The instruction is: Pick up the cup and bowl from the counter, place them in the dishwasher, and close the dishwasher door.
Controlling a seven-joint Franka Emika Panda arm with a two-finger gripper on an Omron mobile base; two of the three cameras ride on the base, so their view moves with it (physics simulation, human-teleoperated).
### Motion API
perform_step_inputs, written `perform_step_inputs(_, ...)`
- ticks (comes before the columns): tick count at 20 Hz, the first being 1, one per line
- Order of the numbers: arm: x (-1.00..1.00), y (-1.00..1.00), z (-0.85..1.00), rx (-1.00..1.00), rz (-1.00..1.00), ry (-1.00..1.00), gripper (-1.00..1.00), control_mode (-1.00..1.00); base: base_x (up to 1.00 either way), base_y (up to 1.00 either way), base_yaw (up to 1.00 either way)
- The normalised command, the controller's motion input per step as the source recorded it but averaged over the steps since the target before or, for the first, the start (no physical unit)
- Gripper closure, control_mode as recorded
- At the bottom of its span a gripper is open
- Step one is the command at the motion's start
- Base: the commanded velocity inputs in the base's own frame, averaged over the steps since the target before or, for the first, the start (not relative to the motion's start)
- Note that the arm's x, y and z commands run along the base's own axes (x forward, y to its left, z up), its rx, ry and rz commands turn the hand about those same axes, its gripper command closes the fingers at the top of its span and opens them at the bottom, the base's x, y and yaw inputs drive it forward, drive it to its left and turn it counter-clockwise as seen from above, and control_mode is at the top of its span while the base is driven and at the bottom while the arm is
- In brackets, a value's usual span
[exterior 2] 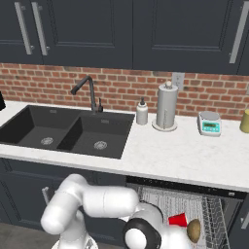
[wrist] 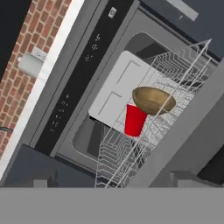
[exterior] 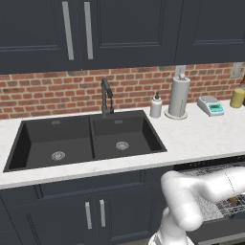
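Below, white marbled counter (exterior: 201, 131) meets red brick wall (exterior: 48, 93).

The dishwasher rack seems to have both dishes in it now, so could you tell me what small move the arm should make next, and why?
Probably draw the open hand back clear of the wire rack and down toward the dishwasher door, ready to swing it shut. The cup and bowl both sit in the pulled-out rack, touching, and neither is held, so only the closing remains.

A: Where's the red cup (wrist: 134, 120)?
B: In the dishwasher's (wrist: 83, 70) pulled-out wire rack (wrist: 131, 153), touching the olive-brown bowl (wrist: 153, 100).
A: The door?
B: Open, below the white tabletop's (exterior 2: 185, 155) edge.
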Motion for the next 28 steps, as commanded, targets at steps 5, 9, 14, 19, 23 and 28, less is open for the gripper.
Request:
perform_step_inputs(5, 0.64, 0.07, -0.08, 0.0, 0.05, 0.02, -1.0, -1.0, 0.0, 0.0, 0.0)
perform_step_inputs(9, 0.03, 0.0, -0.3, 0.0, 0.04, 0.0, -1.0, -1.0, 0.0, 0.0, 0.0)
perform_step_inputs(14, -0.06, -0.05, -0.28, 0.01, 0.02, 0.0, -1.0, -1.0, 0.0, 0.0, 0.0)
perform_step_inputs(19, 0.04, -0.26, -0.55, 0.03, 0.01, 0.0, -1.0, -1.0, 0.0, 0.0, 0.0)
perform_step_inputs(23, 0.01, -0.57, -0.56, 0.08, 0.0, -0.03, -1.0, -1.0, 0.0, 0.0, 0.0)
perform_step_inputs(28, -0.02, -0.62, -0.55, 0.1, 0.0, -0.01, -1.0, -1.0, 0.0, 0.0, 0.0)
